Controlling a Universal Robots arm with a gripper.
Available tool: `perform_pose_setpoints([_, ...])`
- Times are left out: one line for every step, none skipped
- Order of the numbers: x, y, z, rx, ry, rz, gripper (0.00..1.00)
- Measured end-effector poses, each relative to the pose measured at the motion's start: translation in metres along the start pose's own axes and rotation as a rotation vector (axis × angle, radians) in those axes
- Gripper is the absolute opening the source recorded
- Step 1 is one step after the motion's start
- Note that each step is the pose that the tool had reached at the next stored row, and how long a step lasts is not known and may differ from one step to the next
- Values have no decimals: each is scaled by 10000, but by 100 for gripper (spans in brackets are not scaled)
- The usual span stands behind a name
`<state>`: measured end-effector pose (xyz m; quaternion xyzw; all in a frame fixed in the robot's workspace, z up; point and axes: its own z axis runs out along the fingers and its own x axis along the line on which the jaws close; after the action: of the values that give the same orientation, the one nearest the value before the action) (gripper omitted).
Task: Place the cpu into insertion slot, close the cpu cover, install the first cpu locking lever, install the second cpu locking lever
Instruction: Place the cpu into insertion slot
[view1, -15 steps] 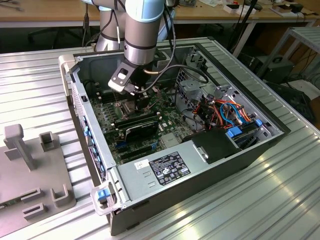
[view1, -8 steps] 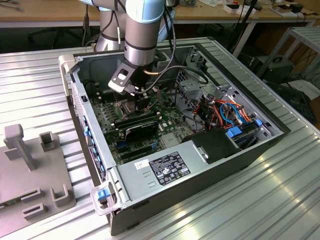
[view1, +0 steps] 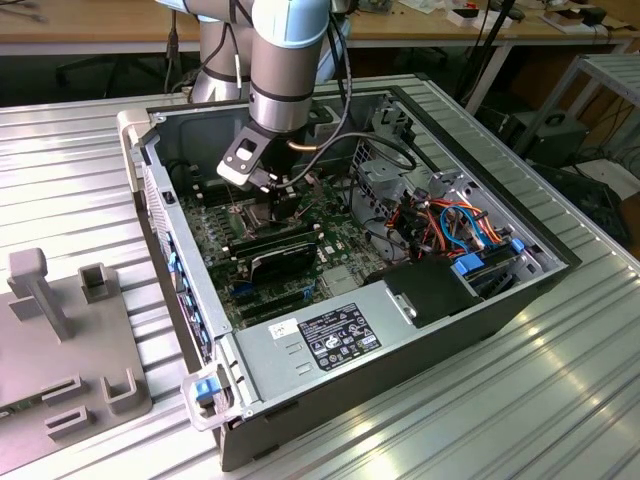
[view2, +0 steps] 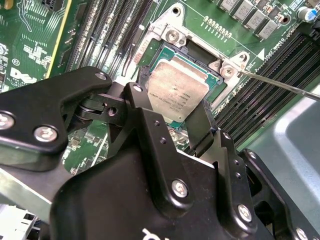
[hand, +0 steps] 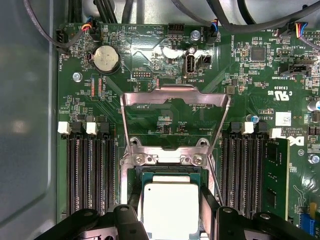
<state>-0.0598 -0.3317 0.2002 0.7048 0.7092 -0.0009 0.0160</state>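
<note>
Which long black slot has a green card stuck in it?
The outermost long black memory slot by the white sticker, farthest from the silvery square cpu. A green card stands in it; the other slots sit empty.

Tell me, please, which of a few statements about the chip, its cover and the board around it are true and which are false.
1. The chip is in the socket, with the hand right at it. True.
2. The metal cover is folded down over the chip. False: it stands open, swung back from the socket.
3. Memory slots run along both sides of the socket. True.
4. The computer case is closed up. False: its side is off and the arm reaches inside.
5. A round battery sits on the board beyond the cover. True.
</note>
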Motion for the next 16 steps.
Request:
perform_pose_setpoints([0,0,0,0,1,0,55])
perform_pose_setpoints([1,0,0,-1,1,-1,55])
perform_pose_setpoints([1,0,0,-1,1,0,55])
perform_pose_setpoints([1,0,1,-1,1,-1,55])
perform_pose_setpoints([4,0,1,-2,1,0,55])
perform_pose_setpoints([8,0,1,-2,2,2,55])
perform_pose_setpoints([11,1,0,-1,1,-2,55])
perform_pose_setpoints([15,1,0,-1,1,-7,55])
perform_pose_setpoints([16,1,0,0,1,-14,55])
perform_pose_setpoints([17,2,1,-1,1,-12,55])
perform_pose_setpoints([16,2,2,0,0,-11,55])
perform_pose_setpoints([16,2,3,-1,1,-12,55])
perform_pose_setpoints([16,4,5,-1,1,-13,55])
perform_pose_setpoints([16,5,7,-1,2,-12,55])
perform_pose_setpoints([17,6,10,-1,3,-12,55])
perform_pose_setpoints([17,7,14,0,3,-12,55])
